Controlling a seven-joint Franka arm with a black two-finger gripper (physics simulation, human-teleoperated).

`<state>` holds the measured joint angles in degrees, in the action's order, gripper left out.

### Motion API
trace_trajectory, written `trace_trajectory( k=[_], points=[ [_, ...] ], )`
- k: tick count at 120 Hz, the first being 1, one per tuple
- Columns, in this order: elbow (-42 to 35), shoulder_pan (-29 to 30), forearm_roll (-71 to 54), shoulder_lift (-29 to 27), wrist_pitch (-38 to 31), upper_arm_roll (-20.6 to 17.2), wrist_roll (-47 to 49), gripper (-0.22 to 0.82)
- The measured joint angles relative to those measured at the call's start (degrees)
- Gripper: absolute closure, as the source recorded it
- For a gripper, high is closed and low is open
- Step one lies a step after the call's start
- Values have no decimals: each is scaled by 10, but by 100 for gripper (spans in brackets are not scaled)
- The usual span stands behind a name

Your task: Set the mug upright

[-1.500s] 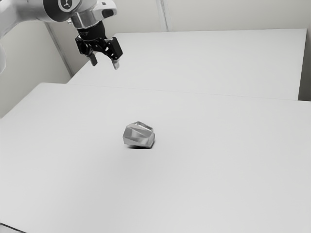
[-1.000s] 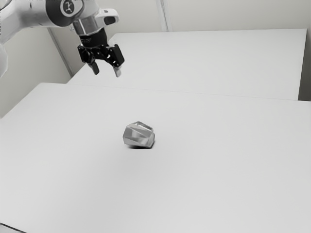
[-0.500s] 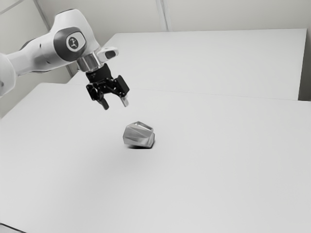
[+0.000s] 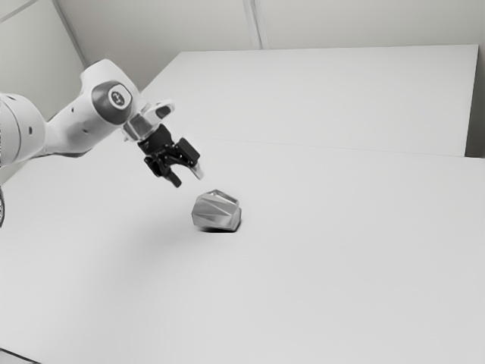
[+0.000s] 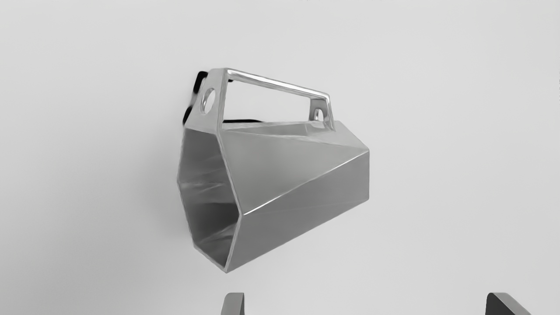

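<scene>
Arm: I have it (image 4: 91, 114) reaching in from the exterior view's left.
Gripper: open (image 4: 188, 179), fingers spread well apart, near the mug; its exact height over the table is hard for me to judge from here.
Mug: lying on its side (image 4: 216, 211) on the table (image 4: 341, 265), toward the exterior view's right from the gripper, mouth (image 5: 210, 197) facing sideways.
Handle: on the mug's side away from my fingertips (image 5: 280, 82).
</scene>
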<state>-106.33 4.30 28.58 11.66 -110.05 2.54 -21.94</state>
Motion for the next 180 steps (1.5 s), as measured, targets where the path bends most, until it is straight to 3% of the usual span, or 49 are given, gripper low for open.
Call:
trace_trajectory(
  k=[60,132,140,162,180],
  points=[
    [23,53,95,85,-7,-1,-204,0],
    [8,69,249,132,92,-8,-307,1],
    [6,69,255,136,102,-8,-311,10],
    [6,69,259,136,117,-8,-320,50],
    [8,68,259,132,120,-9,-326,66]
  ],
)
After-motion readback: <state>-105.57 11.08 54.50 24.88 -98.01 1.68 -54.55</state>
